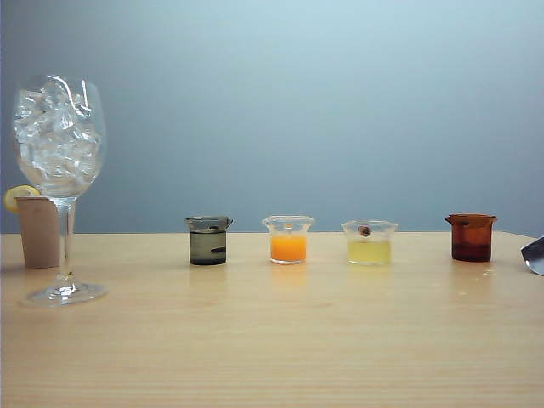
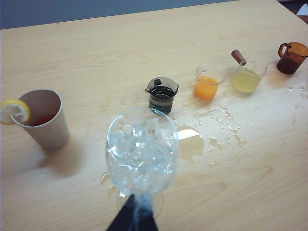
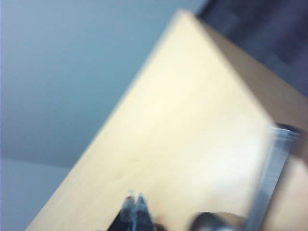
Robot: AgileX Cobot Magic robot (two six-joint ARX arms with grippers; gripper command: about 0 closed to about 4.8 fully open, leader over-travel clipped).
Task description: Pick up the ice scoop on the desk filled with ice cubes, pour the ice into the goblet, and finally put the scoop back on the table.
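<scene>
Both grippers' fingers are pressed together on nothing.

Exterior view: the goblet [image 1: 59, 136], heaped with clear ice cubes [image 1: 55, 127], stands at the left of the light-wood desk [image 1: 280, 340]; the shiny steel ice scoop [image 1: 535, 255] lies at the right edge.

Left wrist view: water is spilled beside the goblet.

Right wrist view: blurred; the scoop's handle [image 3: 272, 178] lies near the fingers.

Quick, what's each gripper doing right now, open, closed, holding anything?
Left gripper: closed, empty, by the desk's left end.
Right gripper: shut, empty, over the desk's right end beside the ice scoop.
</scene>
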